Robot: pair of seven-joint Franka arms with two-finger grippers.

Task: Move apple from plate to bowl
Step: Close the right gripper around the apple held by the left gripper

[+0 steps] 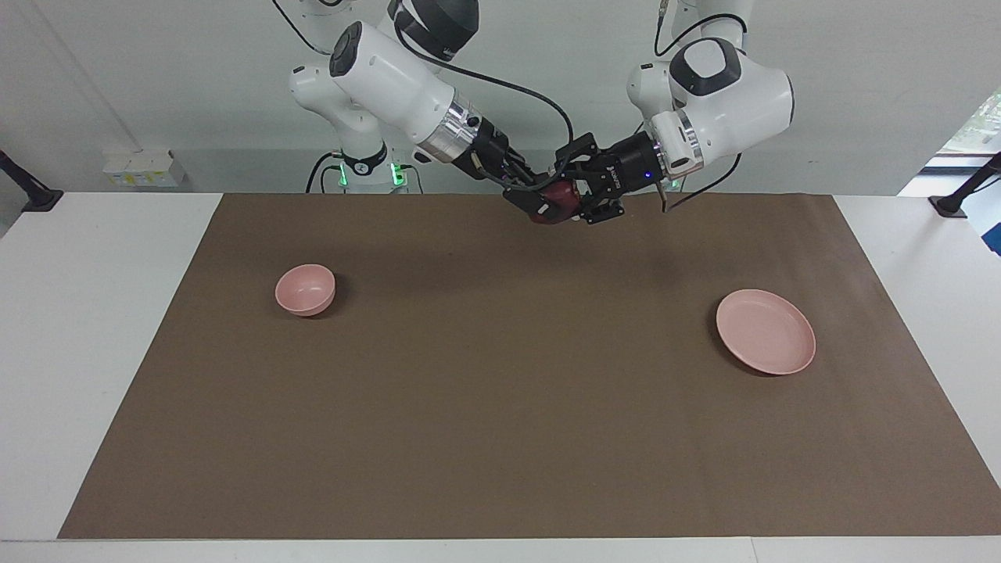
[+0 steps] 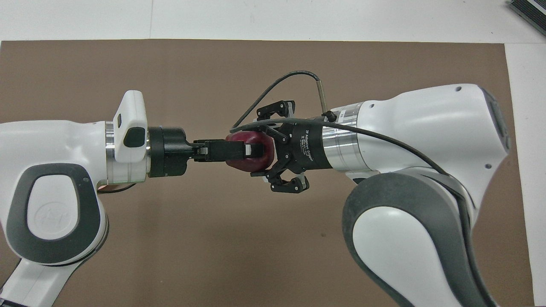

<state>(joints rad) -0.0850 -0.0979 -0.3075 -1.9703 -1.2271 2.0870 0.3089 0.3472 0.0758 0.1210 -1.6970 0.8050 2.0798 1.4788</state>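
The small round dark red apple hangs in the air above the robots' edge of the brown mat, clamped between both grippers; in the facing view the left gripper and the right gripper meet on it from either end, each closed on the fruit; the small deep pale pink bowl stands toward the right arm's end, the flat round pale pink plate toward the left arm's end, well apart. In the overhead view the apple sits between the two, the left gripper gripping from above and below, the right gripper pinching from the sides.
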